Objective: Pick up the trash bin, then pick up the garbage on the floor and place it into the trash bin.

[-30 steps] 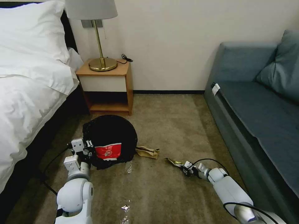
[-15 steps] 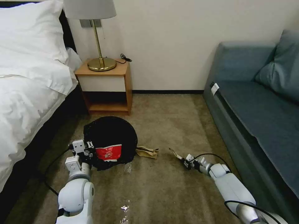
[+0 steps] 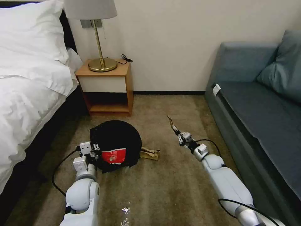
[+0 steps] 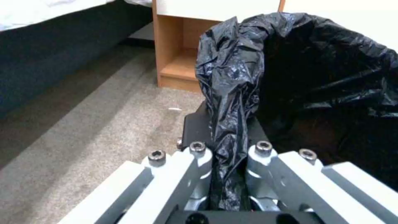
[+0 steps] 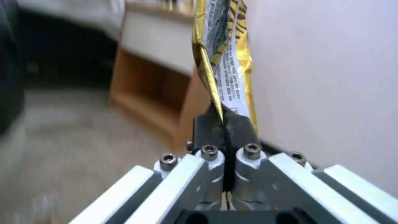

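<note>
The trash bin [image 3: 116, 141], lined with a crinkly black bag, sits low over the carpet in front of the nightstand. My left gripper [image 3: 96, 153] is shut on its near-left rim, and the left wrist view shows the trash bin's bag [image 4: 232, 77] pinched in the left gripper [image 4: 226, 127]. A flat red-and-white packet [image 3: 114, 156] lies inside the bin. My right gripper [image 3: 181, 137] is shut on a flat gold snack wrapper [image 3: 172, 123], held upright above the carpet to the right of the bin. In the right wrist view the wrapper [image 5: 222, 46] rises from the right gripper [image 5: 224, 124]. A crumpled brown paper bag [image 3: 150, 153] lies on the floor beside the bin.
A bed [image 3: 28, 94] runs along the left and a blue sofa [image 3: 257, 106] along the right. A wooden nightstand [image 3: 106, 88] with a brass lamp [image 3: 102, 64] stands at the wall. Open carpet lies between. A small shiny scrap [image 3: 125, 209] lies near my base.
My right gripper has lifted the snack wrapper off the carpet, up and away from me. The left gripper and the bin have shifted slightly to the right.
</note>
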